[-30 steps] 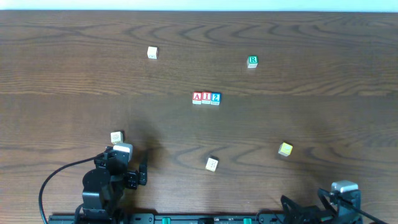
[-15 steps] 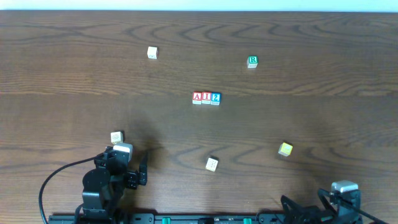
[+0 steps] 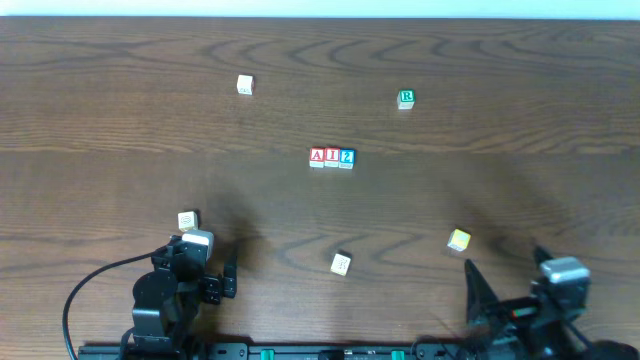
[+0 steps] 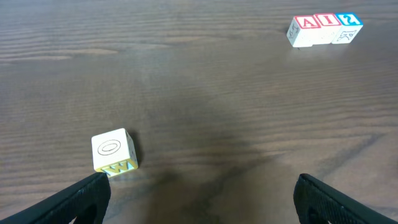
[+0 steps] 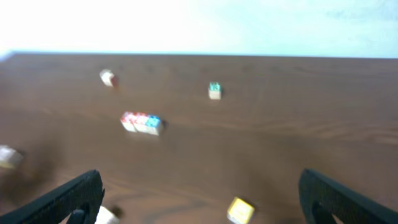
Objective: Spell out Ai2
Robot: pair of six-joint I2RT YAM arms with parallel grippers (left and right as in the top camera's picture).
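Observation:
Three white cubes stand touching in a row at the table's middle: the red "A" cube [image 3: 317, 156], the red "I" cube [image 3: 331, 157] and the blue "2" cube [image 3: 346, 157]. The row also shows in the left wrist view [image 4: 323, 28] and, blurred, in the right wrist view [image 5: 141, 122]. My left gripper [image 3: 205, 275] sits open and empty at the near left edge. My right gripper [image 3: 505, 295] sits open and empty at the near right edge. Both are far from the row.
A green "R" cube [image 3: 405, 98] lies far right of centre. A pale cube [image 3: 245, 85] lies far left. Another pale cube [image 3: 187, 220] sits just ahead of my left gripper. A pale cube [image 3: 341, 263] and a yellow cube [image 3: 459, 240] lie near the front.
My right arm has swung up and forward from the table's near edge, its camera now looking across the table. The left arm and all cubes have not moved.

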